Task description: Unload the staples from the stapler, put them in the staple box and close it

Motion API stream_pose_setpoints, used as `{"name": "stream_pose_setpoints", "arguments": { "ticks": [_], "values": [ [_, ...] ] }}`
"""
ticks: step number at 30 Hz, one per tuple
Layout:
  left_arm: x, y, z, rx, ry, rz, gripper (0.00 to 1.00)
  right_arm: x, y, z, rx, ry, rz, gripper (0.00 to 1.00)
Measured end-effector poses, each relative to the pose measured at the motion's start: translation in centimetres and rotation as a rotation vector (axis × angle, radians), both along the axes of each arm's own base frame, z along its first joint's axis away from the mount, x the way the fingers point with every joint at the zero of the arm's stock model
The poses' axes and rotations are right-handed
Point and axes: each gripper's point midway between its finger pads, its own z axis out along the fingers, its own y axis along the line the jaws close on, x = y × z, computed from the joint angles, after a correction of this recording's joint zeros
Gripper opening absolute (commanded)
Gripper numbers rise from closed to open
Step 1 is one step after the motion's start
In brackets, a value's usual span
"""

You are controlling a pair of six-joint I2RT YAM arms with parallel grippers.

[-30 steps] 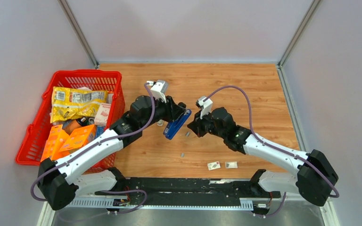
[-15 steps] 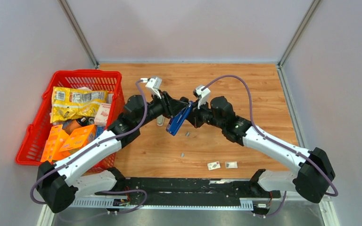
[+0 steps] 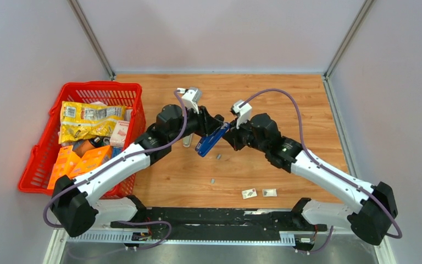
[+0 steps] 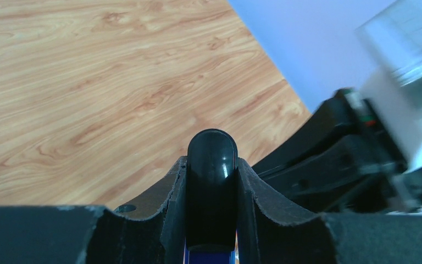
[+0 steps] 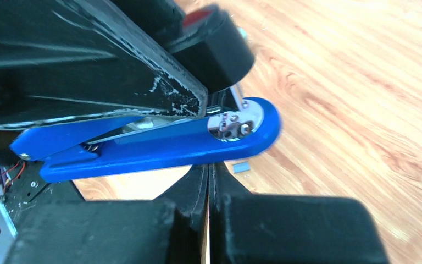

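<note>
Top view, left arm: stretched forward and rightward over the table, its left gripper half closed on the blue stapler, which hung tilted above the wood with its nearer end lowest.
Top view, right arm: extended forward and leftward. Its right gripper was pressed fully closed with nothing in it, tips at the stapler's far end – whether they touched could not be told.
Top view, staples: tiny grey strips lay loose on the wood, one just below the stapler and another nearer the arm bases.
Top view, surroundings: a red basket of packets stood at the left, behind the left arm. Two small cards lay near the near edge.
Left wrist view: the fingers sat on either side of the stapler's rounded black end, touching it. The right arm showed dark and blurred close by on the right.
Right wrist view: its own fingers were closed with no gap. The stapler lay across just beyond them, metal plate showing – the left gripper's black finger covered its upper side. One of the staples lay on the wood by the rounded blue end.
</note>
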Motion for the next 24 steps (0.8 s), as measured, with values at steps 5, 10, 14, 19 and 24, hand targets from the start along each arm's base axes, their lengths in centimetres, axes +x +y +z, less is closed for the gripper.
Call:
{"name": "stream_pose_setpoints", "arguments": {
  "ticks": [5, 10, 14, 19, 24],
  "values": [
    [1.1, -0.3, -1.4, 0.12, -0.014, 0.014, 0.0, 0.8, -2.7, 2.4, 0.013, -0.064, -0.118, 0.0],
    [3.4, -0.3, -3.8, 0.239, -0.028, 0.063, 0.0, 0.9, -4.7, 2.5, -0.014, -0.063, -0.204, 0.0],
    [5.7, 0.0, -6.7, 0.324, -0.009, 0.108, 0.0, 0.5, -5.5, 1.9, -0.028, -0.047, -0.225, 0.0],
    [8.5, 0.8, -10.4, 0.4, 0.036, 0.167, 0.0, 0.3, -5.8, 1.3, -0.042, -0.032, -0.229, 0.0],
    [11.1, 1.1, -13.7, 0.459, 0.074, 0.215, 0.0, 0.0, -5.9, 0.3, -0.058, -0.014, -0.227, 0.0]
  ]
}}
